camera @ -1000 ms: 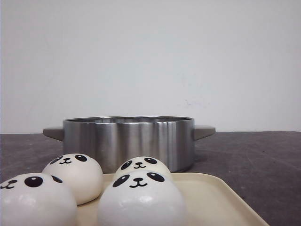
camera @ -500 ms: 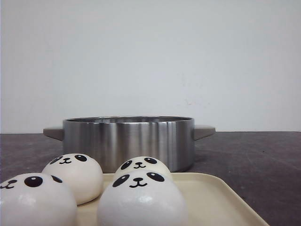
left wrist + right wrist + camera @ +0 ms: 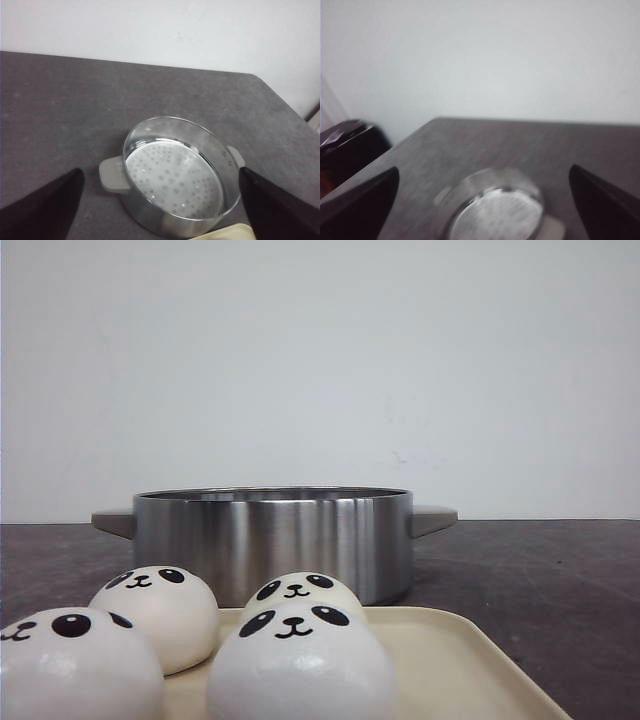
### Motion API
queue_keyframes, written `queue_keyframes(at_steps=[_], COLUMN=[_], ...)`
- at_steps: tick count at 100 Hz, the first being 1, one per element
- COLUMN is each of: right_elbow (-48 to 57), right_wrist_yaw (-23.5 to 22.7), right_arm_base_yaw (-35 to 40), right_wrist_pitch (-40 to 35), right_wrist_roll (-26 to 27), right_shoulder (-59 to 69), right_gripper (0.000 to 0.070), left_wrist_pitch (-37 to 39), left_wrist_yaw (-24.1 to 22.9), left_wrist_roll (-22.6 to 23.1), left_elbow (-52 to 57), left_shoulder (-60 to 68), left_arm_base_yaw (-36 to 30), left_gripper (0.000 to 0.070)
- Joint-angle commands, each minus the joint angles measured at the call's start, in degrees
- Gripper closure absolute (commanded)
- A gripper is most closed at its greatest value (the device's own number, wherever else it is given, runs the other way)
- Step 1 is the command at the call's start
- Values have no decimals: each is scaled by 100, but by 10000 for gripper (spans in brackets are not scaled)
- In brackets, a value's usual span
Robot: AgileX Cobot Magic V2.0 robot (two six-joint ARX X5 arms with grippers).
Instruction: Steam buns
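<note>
Several white panda-faced buns sit on a cream tray (image 3: pixel 450 660) at the front: one at far left (image 3: pixel 75 665), one behind it (image 3: pixel 160 615), one in the middle front (image 3: pixel 300 665) and one behind that (image 3: pixel 300 590). A steel steamer pot (image 3: pixel 272 540) with grey handles stands behind the tray. Its perforated floor is empty in the left wrist view (image 3: pixel 175 177). My left gripper (image 3: pixel 160 200) is open, above the pot. My right gripper (image 3: pixel 485 200) is open, higher up, with the pot (image 3: pixel 495 212) blurred below. Neither gripper shows in the front view.
The dark grey table (image 3: pixel 540 570) spreads round the pot and tray. A white wall stands behind. A corner of the cream tray (image 3: pixel 225 234) shows beside the pot in the left wrist view. A dark object (image 3: pixel 345 140) lies off the table's side.
</note>
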Motion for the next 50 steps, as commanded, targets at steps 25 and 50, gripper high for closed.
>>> queue_keyframes(at_steps=[25, 50], right_elbow=[72, 72], right_wrist_yaw=[1834, 3069], right_arm_base_yaw=[2363, 4446], right_wrist_pitch=[-706, -846], right_wrist_roll=[372, 1270], right_shoulder=[1410, 2693], right_gripper=[0, 0], left_wrist_pitch=[-17, -98], left_wrist_yaw=[-85, -396], left_wrist_roll=[101, 103], left_elbow=[72, 72], left_shoulder=[28, 28], left_arm_base_yaw=[-326, -562], left_gripper=[91, 91])
